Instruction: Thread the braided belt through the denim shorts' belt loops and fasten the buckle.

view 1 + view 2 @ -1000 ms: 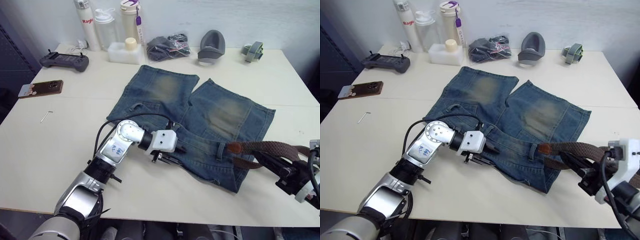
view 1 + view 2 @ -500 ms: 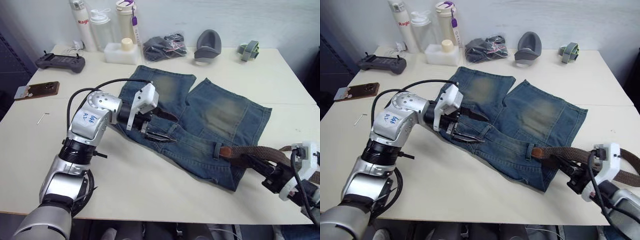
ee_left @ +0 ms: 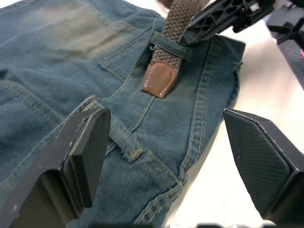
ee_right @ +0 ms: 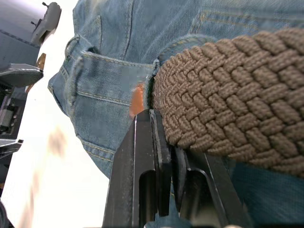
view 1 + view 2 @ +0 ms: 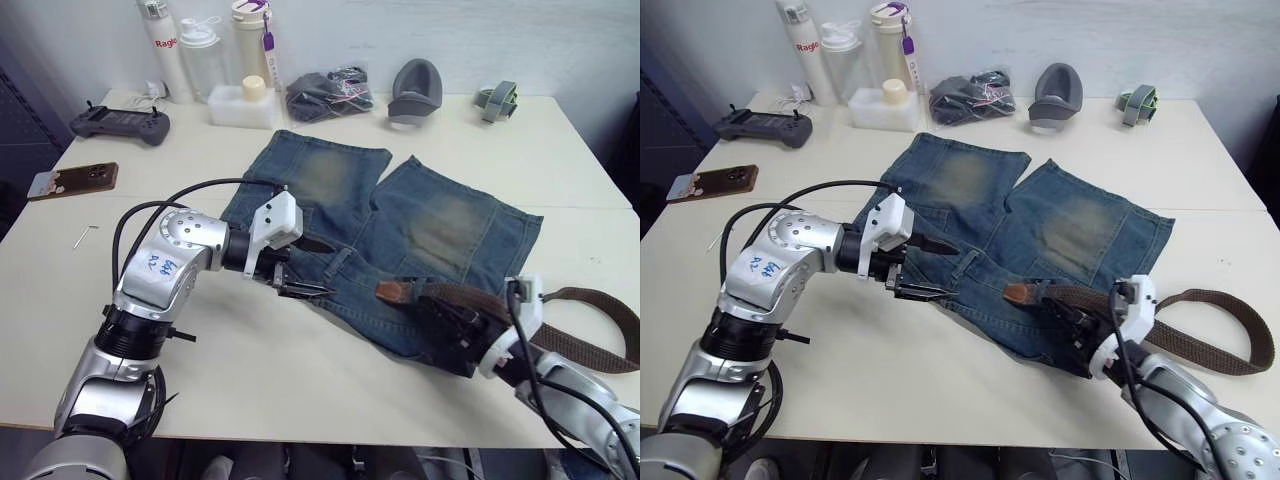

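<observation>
- Nearest, the right gripper (image 5: 1080,325) sits at the waistband on the near right, its fingers pinched together on the braided belt (image 5: 1200,335), whose tan tip (image 3: 160,80) has passed under one of the belt loops (image 3: 169,45).
- The belt's remaining length curls right toward the table's right edge (image 5: 628,205).
- Left of centre, the left gripper (image 5: 297,270) is spread wide above the waistband, touching no cloth in its wrist view.
- The denim shorts (image 5: 400,225) lie flat mid-table, legs pointing far.
- Bare table (image 5: 290,385) runs along the near edge.
- Left lie a phone (image 5: 78,180) and controller (image 5: 118,122); bottles (image 5: 205,50) line the far edge.
</observation>
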